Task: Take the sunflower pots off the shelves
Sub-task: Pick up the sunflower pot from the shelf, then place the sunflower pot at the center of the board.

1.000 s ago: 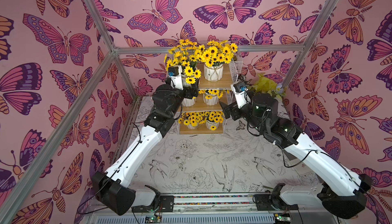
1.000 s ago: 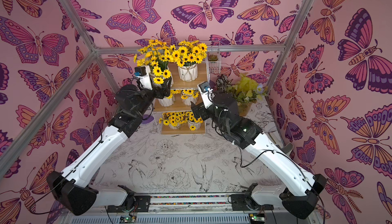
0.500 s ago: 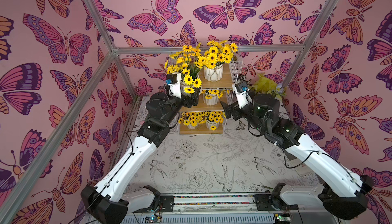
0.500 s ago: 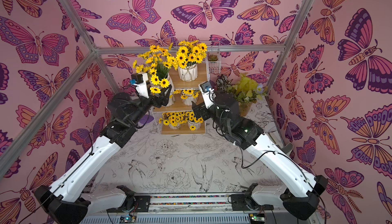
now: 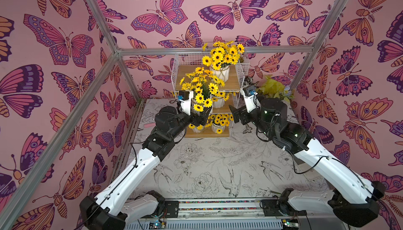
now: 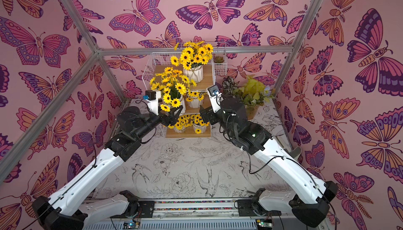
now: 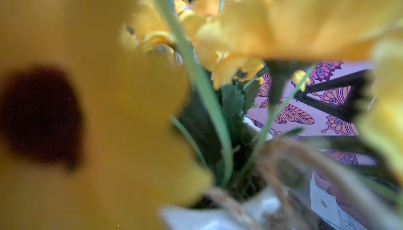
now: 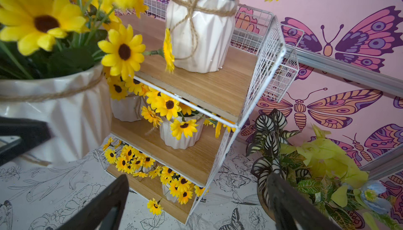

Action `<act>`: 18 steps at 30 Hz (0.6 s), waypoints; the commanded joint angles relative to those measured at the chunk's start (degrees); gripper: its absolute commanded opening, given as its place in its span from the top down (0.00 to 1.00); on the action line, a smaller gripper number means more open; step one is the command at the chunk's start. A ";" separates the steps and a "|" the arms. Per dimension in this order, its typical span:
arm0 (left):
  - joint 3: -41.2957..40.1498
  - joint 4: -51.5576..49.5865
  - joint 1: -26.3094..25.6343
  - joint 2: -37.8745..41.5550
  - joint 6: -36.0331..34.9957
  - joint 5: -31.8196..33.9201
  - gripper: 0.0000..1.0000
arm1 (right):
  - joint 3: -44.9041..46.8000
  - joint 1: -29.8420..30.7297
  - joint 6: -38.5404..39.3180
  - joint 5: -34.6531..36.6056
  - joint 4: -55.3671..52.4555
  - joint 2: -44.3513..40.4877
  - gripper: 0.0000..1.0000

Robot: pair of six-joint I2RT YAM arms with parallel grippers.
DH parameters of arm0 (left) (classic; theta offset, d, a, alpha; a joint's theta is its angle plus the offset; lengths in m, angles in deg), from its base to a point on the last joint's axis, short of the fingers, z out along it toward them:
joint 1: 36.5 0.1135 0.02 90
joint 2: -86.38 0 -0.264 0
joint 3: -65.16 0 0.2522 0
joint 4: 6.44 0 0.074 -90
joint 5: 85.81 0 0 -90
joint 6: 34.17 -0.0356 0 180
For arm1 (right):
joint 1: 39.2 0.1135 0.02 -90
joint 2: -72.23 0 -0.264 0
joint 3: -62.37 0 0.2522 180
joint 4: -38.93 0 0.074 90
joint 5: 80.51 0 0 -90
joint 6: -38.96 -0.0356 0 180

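The left gripper (image 6: 173, 115) has just drawn one pot (image 8: 54, 113) off the top board. Its jaws are clamped wide round the pot's body, which hangs in the air just in front of the shelves (image 5: 239, 74). That's one off; five pots sit beyond the hand. The right gripper (image 5: 236, 114) waits beside it, jaws apart, empty. Below is a bird-and-flower cloth (image 5: 207, 170), with butterfly walls (image 5: 65, 43) all round.
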 commanded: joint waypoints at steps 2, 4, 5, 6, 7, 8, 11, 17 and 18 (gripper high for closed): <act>-4.24 8.19 -1.33 4.09 0.23 -2.71 0.59 | 0.56 -0.28 -1.87 1.90 -1.21 -0.80 0.01; -6.95 10.29 -1.61 5.38 0.60 -3.38 0.59 | 0.45 -0.41 -2.22 2.14 -1.97 -0.84 0.01; -8.34 11.46 -1.83 5.85 1.05 -3.89 0.59 | 0.30 -0.48 -2.41 2.45 -2.53 -0.89 0.01; -9.47 12.15 -2.01 6.25 1.61 -4.49 0.59 | 0.22 -0.49 -2.63 2.79 -3.15 -0.89 0.01; -10.44 12.47 -2.24 6.44 1.94 -5.16 0.60 | 0.32 -0.61 -2.89 3.12 -3.79 -1.04 0.01; -11.17 12.71 -2.60 6.59 1.95 -5.43 0.60 | 0.38 -0.66 -3.17 3.49 -4.28 -1.18 0.01; -13.88 14.38 -3.83 6.51 1.89 -6.78 0.60 | 0.46 -0.80 -4.39 5.15 -6.36 -1.84 0.01; -21.19 24.17 -8.21 4.33 1.25 -8.89 0.60 | 0.70 -0.89 -6.88 10.40 -11.72 -4.08 0.01; -22.17 25.85 -9.24 3.67 0.92 -8.56 0.60 | 0.87 -0.88 -7.27 11.45 -12.58 -4.65 0.01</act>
